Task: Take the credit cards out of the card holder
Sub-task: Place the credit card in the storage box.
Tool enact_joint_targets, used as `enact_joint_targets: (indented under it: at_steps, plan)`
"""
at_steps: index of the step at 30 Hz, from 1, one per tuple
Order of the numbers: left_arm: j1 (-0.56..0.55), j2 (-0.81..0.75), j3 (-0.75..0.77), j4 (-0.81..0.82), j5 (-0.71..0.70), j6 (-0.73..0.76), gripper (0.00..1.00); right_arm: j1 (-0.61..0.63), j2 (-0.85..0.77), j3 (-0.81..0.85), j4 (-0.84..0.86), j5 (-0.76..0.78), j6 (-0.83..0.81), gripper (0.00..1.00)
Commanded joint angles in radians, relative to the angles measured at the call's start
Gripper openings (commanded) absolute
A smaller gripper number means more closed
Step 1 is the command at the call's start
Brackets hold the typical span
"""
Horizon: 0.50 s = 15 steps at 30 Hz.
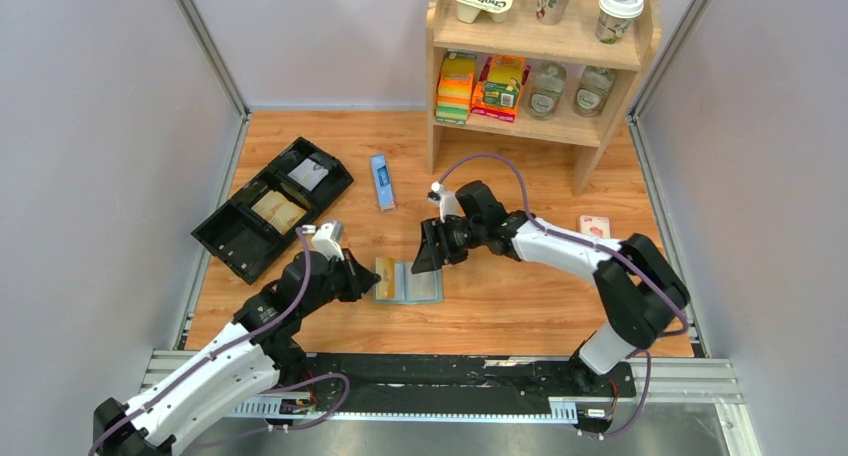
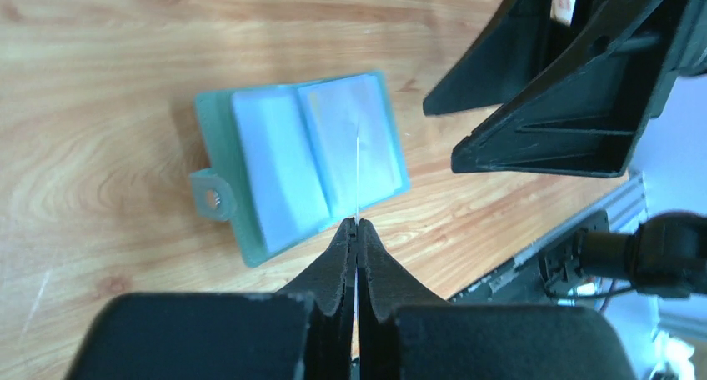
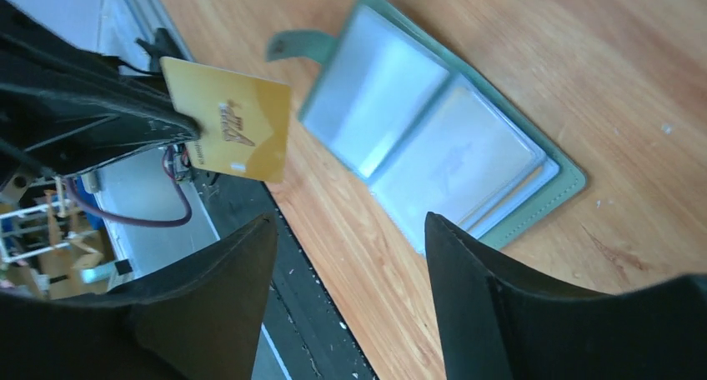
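Top view: I saw the card holder (image 1: 415, 284) lying open on the wooden table (image 1: 520, 296), between the two arms and near the front edge. Left gripper (image 1: 366, 276) sat at its left side, with a gold credit card (image 1: 384, 279) showing at the tips over the left page. Right gripper (image 1: 428, 256) hung over the holder's far edge, fingers spread. Black tray (image 1: 225, 238) was well off to the left, a long blue box (image 1: 381, 181) behind the holder, and a shelf unit (image 1: 590, 126) at the back. Left wrist: left gripper (image 2: 356, 230) was pinched tight on the credit card (image 2: 357, 172), seen edge-on as a thin pale line above the open card holder (image 2: 283, 172). Right gripper's fingers (image 2: 542, 105) were near its far corner. Right wrist: right gripper (image 3: 350, 222) was wide open, gripping nothing, above the card holder (image 3: 442, 147). The credit card (image 3: 229, 130) was out of the pockets, beside the holder and apart from it, with one edge held in the left gripper (image 3: 185, 130). I couldn't tell whether the pages held more cards.
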Motion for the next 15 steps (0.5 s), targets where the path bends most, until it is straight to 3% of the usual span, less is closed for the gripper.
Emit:
enact_joint_targets:
  at_steps: [1, 8, 15]
  plan:
    - [0.0, 0.048, 0.168, -0.09, 0.116, 0.246, 0.0, -0.003, -0.157, 0.061, -0.049, -0.019, -0.142, 0.7]
    - [0.0, 0.117, 0.331, -0.163, 0.333, 0.487, 0.0, 0.003, -0.329, 0.05, -0.021, -0.137, -0.254, 0.76]
    - [0.0, 0.205, 0.466, -0.239, 0.53, 0.627, 0.0, 0.035, -0.358, 0.086, -0.043, -0.2, -0.352, 0.77]
